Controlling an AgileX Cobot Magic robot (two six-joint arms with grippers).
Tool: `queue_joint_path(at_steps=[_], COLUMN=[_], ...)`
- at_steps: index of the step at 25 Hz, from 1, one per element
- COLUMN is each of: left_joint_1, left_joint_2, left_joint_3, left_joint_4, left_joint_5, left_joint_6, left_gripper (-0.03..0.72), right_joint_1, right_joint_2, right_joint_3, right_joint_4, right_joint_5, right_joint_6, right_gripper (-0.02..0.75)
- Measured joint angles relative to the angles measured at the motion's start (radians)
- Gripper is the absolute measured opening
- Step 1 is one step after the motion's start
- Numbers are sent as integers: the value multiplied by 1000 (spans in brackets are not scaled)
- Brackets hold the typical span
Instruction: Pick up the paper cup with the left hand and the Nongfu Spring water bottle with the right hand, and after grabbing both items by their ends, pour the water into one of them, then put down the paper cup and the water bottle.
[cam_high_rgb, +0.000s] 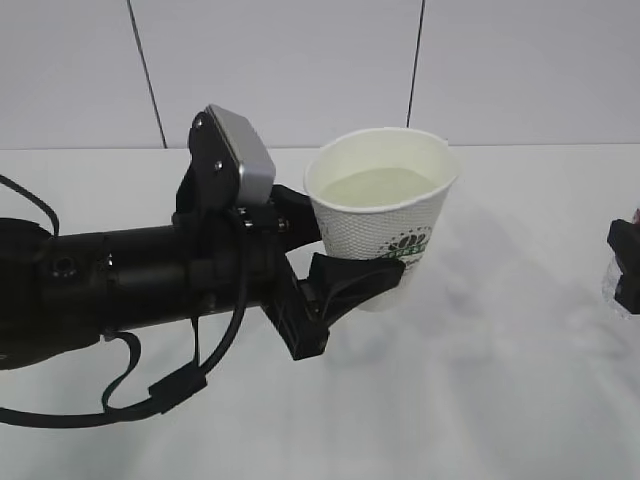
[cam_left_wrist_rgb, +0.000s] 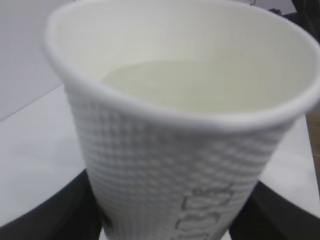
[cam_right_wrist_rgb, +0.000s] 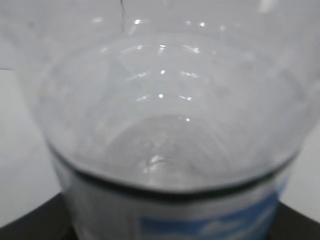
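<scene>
We are looking at a white tabletop (cam_high_rgb: 500, 400) running back to a wall (cam_high_rgb: 300, 70) of pale grey-white panels, and we are seeing two thin dark seams (cam_high_rgb: 145, 70) slanting down across them. Soft, even light is falling on the tabletop, leaving only faint grey shadows on it.

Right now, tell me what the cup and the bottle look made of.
The paper cup: seemingly paper, matte white, dimpled wall, rolled rim, green print. The water bottle: looks like clear, glossy plastic, with ribbed walls catching small highlights and a printed label band.
</scene>
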Motion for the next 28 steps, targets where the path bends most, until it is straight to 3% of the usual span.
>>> queue_joint_path(at_steps=[21,28], left_joint_1=[0,62], left_joint_2=[0,0], left_joint_3=[0,0], left_joint_4=[-335,-348], left_joint_5=[13,14], left_joint_6=[179,193], left_gripper=[498,498], right_joint_1=[0,0], right_joint_2=[0,0], right_joint_3=[0,0], right_joint_4=[0,0], right_joint_5=[-2,-3], right_joint_6=[0,0], right_gripper=[430,430])
